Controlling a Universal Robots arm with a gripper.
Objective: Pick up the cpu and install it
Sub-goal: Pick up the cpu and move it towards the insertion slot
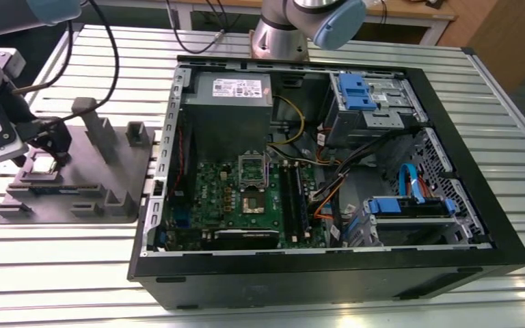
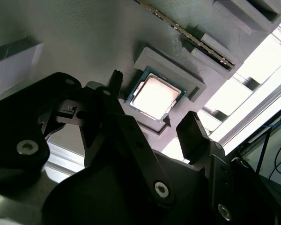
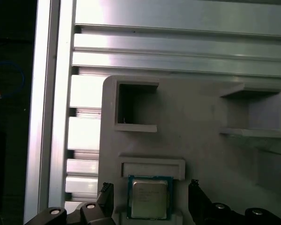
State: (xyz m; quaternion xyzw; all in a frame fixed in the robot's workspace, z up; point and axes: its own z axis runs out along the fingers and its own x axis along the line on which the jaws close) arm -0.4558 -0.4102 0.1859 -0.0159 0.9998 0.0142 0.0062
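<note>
**Risks.** The cpu (image 2: pixel 154 96) sits in a shallow square recess of the grey fixture (image 1: pixel 107 184), with a raised rim around it. If the fingers (image 2: pixel 193 131) close off-centre or too high, they would probably bear on that rim instead of the chip's thin edges. They could also tip the chip and lose it. A crooked grip would in turn endanger the socket (image 1: pixel 251 199) on the green board (image 1: pixel 210 188) inside the open computer case (image 1: pixel 335 273).

**Position.** The end effector (image 3: pixel 150 187) is spread wide and holds nothing. In both wrist views its two black fingers stand on either side of the cpu, apart from it, with the chip roughly centred between them. In the exterior view the fixture lies on the slatted desk (image 1: pixel 62 266) at the exterior view's left, well apart from the socket. Whether the fingertips have reached the chip's level cannot be told.
</note>
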